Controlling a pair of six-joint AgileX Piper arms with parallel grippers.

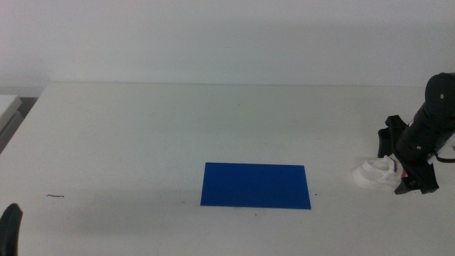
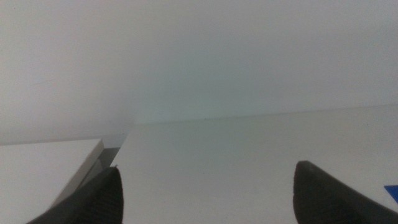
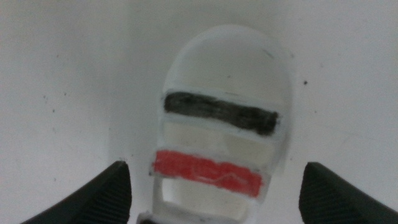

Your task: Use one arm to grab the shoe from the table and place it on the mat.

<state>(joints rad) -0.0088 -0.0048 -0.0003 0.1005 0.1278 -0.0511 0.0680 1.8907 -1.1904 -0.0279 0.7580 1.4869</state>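
Observation:
The shoe (image 1: 370, 173), a small white sneaker, lies on the white table (image 1: 142, 128) to the right of the blue mat (image 1: 256, 185). The right arm (image 1: 426, 121) reaches down over the shoe's heel end. In the right wrist view the right gripper (image 3: 216, 171) is open, with one jaw on either side of the shoe (image 3: 227, 93), whose black and red straps show. The jaws are apart from the shoe's sides. The left gripper (image 1: 8, 226) waits at the bottom left edge; the left wrist view shows it (image 2: 205, 186) open and empty.
A small dark thread-like scrap (image 1: 55, 195) lies on the table at the left. A second white surface (image 1: 8, 105) adjoins the table's far left, with a gap between. A corner of the mat (image 2: 392, 190) shows in the left wrist view.

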